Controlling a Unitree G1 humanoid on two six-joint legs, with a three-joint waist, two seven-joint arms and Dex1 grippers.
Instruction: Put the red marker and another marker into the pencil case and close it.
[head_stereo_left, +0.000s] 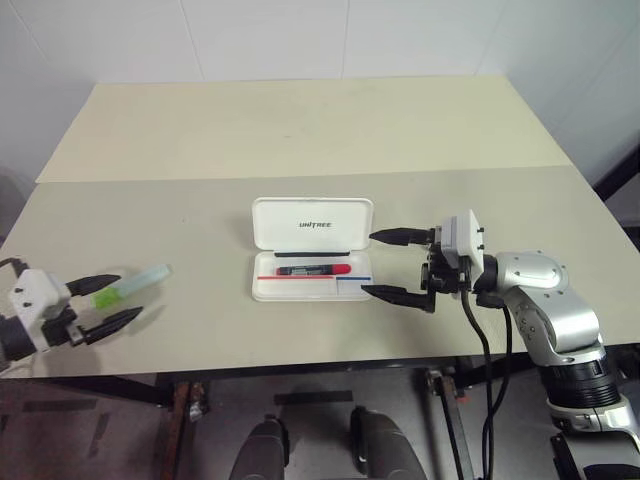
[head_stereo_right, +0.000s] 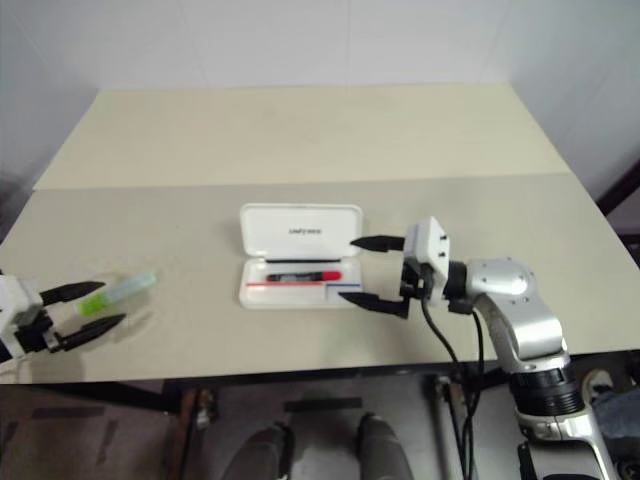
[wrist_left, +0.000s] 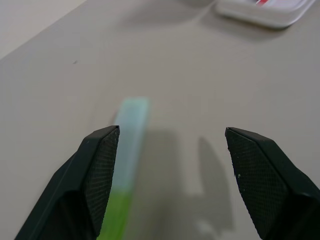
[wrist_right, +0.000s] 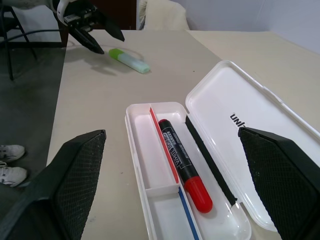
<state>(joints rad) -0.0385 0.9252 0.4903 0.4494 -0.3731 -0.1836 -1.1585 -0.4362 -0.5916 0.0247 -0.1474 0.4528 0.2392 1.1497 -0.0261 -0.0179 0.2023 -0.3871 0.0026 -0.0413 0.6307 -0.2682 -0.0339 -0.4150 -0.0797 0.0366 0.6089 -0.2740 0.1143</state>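
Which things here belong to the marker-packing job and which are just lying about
Job: red marker in the open pencil case; green highlighter on the table, probably the second marker; left gripper and right gripper, both open.
Lying about: nothing besides the table.

Red marker (wrist_right: 182, 164) flat inside open white pencil case (wrist_right: 150, 200); green marker (wrist_right: 129, 59) well apart on table.

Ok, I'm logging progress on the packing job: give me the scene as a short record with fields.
pencil case: lid open, on the table
red marker: lying inside the case
green marker: on the table, not yet picked up
left gripper: jaws open around the green marker's near end
right gripper: jaws open, empty, beside the case
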